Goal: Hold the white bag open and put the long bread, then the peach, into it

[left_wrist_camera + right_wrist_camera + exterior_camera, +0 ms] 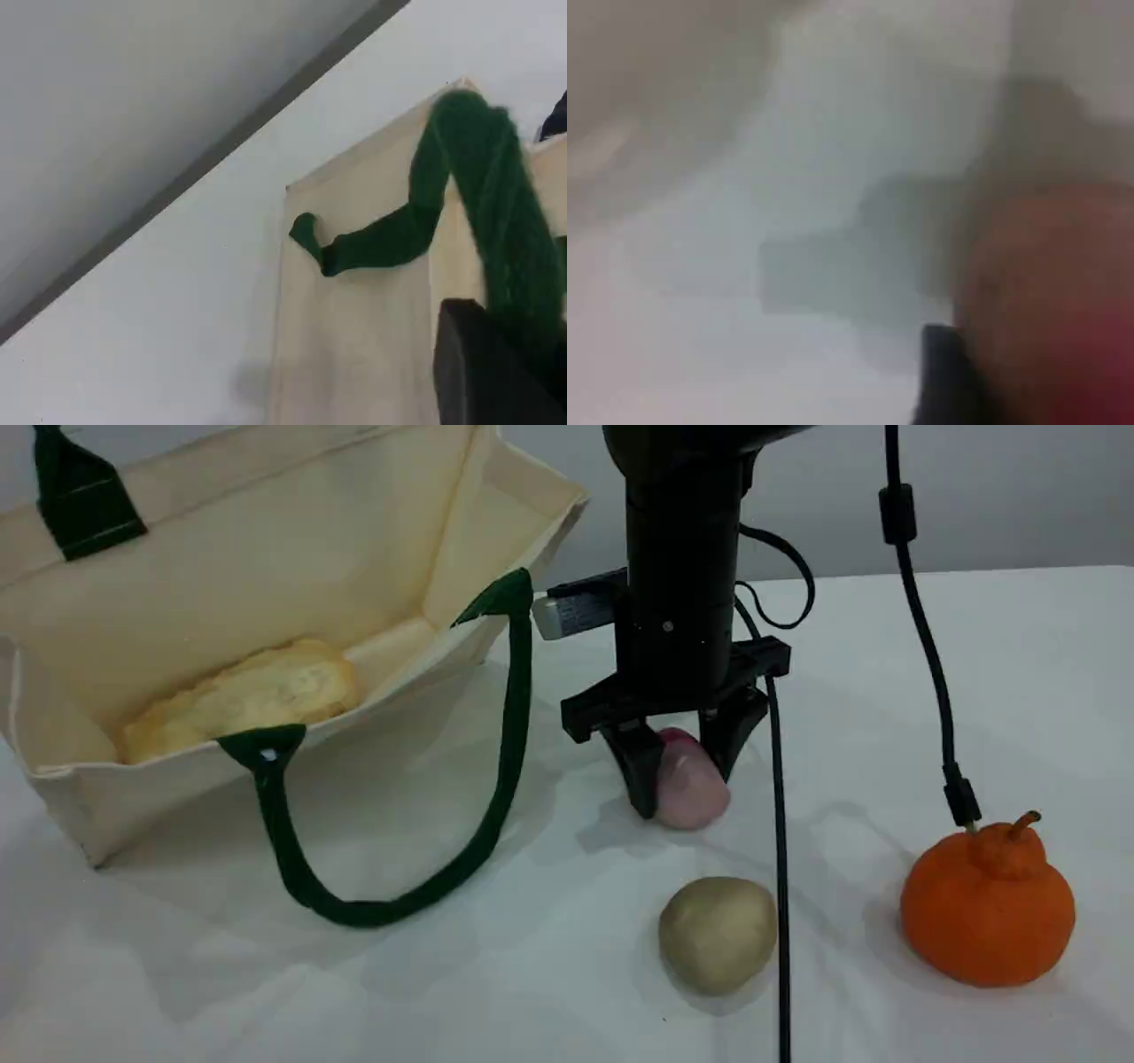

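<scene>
Peach (698, 790) half hidden by right gripper (684, 784), white bag (133, 802) cropped

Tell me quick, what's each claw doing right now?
Left gripper: shut on the handle of the white bag.
Right gripper: straddling the peach; grip cannot be told.

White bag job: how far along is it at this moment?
Done: long bread lies inside the white bag. In hand: left claw holds the green handle up, bag mouth open; right claw straddles the peach on the table, grip unclear. Left: lift the peach and drop it in.
</scene>
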